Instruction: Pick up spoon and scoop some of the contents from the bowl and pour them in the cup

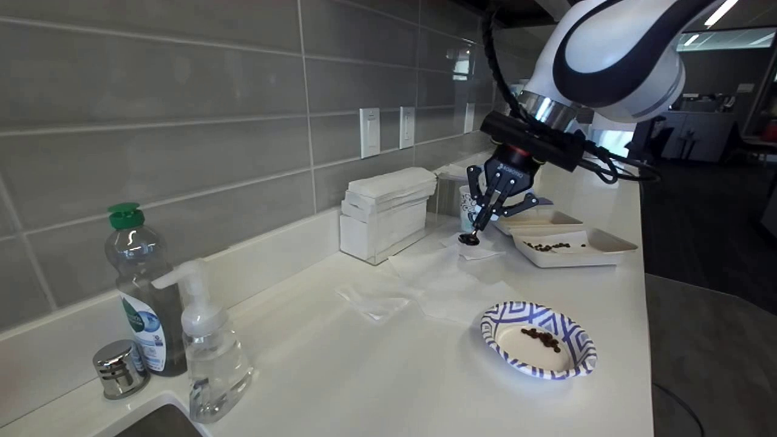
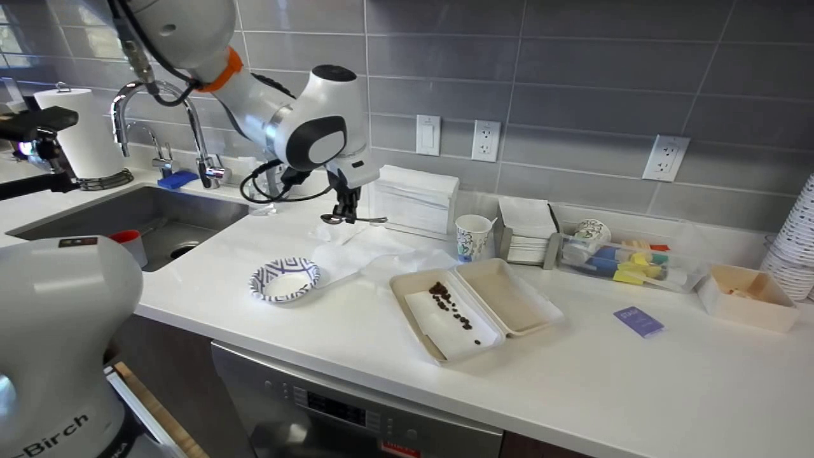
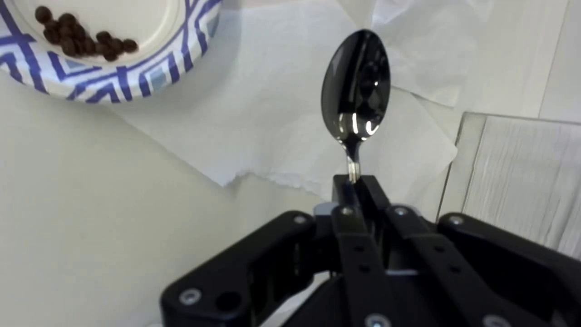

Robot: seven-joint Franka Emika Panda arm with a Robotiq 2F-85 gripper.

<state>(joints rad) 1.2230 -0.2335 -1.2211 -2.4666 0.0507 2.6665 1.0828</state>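
Observation:
The small metal spoon is clamped by its handle between the tips of my gripper, and nothing but reflections shows in its scoop. In an exterior view the spoon lies nearly level above the counter, its handle poking out past the fingers. A shallow square takeout container holds scattered dark brown bits on a white liner, with its lid folded open beside it. Behind it, near the wall, the white patterned paper cup stands upright, partly covered by my gripper in an exterior view. The bowl is partly in the wrist view; the cup is outside it.
The round blue-and-white bowl with dark bits lies near the counter's front edge. Thin napkins cover the counter below the spoon. A napkin holder, a green-capped bottle and a soap pump line the wall.

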